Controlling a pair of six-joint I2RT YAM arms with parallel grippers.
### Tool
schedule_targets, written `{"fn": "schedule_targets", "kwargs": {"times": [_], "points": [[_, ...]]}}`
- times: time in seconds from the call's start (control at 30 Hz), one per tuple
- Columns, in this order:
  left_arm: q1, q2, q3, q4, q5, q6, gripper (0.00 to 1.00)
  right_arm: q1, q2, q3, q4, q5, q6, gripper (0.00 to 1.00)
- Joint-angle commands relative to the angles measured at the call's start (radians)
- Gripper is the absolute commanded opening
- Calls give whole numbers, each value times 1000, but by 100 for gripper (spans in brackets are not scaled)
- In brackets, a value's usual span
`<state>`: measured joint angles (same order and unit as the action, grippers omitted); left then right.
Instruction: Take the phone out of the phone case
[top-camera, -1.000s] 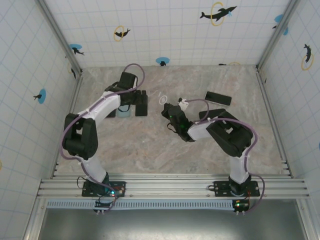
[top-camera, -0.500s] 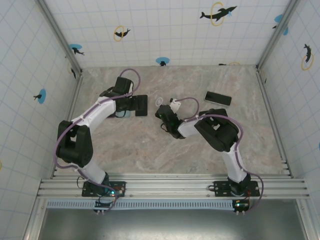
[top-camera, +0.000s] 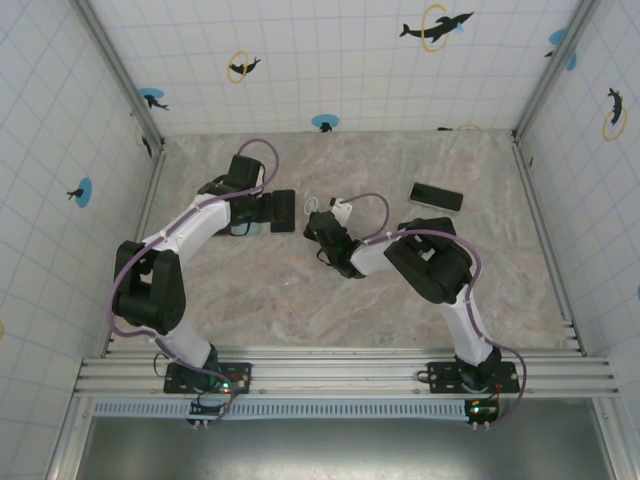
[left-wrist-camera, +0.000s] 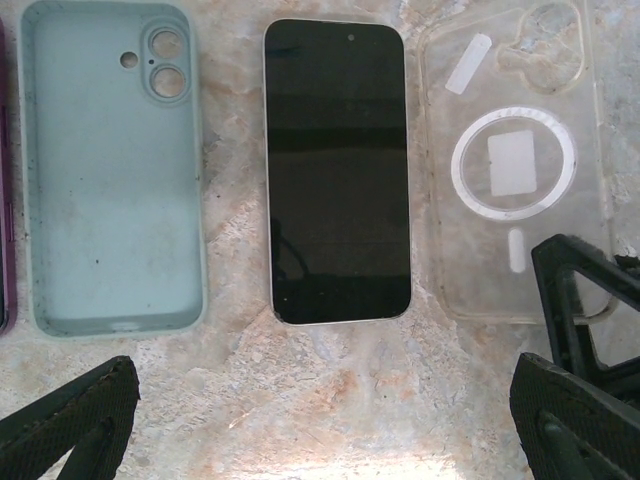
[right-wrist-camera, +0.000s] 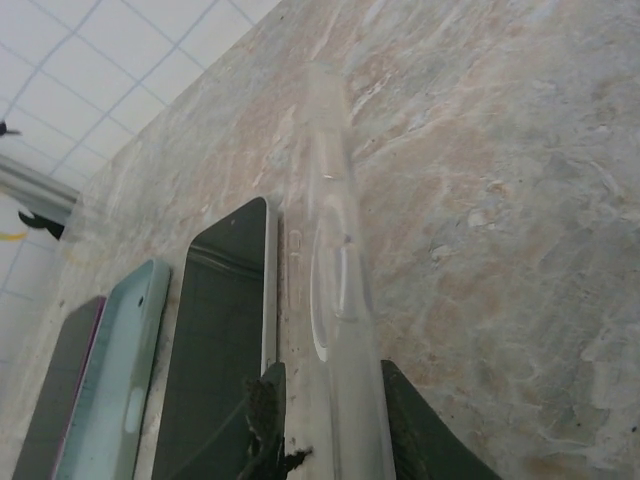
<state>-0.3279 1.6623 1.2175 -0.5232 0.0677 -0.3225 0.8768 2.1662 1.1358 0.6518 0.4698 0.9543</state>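
- Between the right gripper's (right-wrist-camera: 328, 375) two dark fingers (right-wrist-camera: 265, 420) stands the near edge of the clear case (right-wrist-camera: 335, 260). The fingers sit a little apart on either side of it, and whether they press on it cannot be told.
- Seen from the left wrist, that clear case is tilted, one side raised off the marble table (left-wrist-camera: 300, 360), with its ring and camera cut-out showing. The right gripper sits over its near right corner.
- Above the row, the left gripper (left-wrist-camera: 322, 400) hovers with its fingers (left-wrist-camera: 70, 420) spread wide, holding nothing.
- The phone (left-wrist-camera: 338, 170) lies bare with its dark screen up, out of any case. It is just beside the clear case on one side and a teal case (left-wrist-camera: 110, 200) on the other.
- Beyond the teal case, a purple-edged item (right-wrist-camera: 65, 390) lies next in the row.
- Well apart, toward the right wall, a dark slab (top-camera: 436, 195) lies on the table.
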Motion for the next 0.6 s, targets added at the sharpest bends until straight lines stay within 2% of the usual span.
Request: {"fn": "schedule_targets", "kwargs": {"times": [0.0, 0.3, 0.57], "points": [[12, -29, -18, -14, 10, -15, 98, 2, -7, 12, 2, 2, -68, 30], [19, -15, -24, -14, 22, -16, 98, -10, -58, -27, -20, -6, -217, 36], [16, -7, -23, -15, 27, -12, 98, -57, -51, -47, -41, -83, -312, 37]]}}
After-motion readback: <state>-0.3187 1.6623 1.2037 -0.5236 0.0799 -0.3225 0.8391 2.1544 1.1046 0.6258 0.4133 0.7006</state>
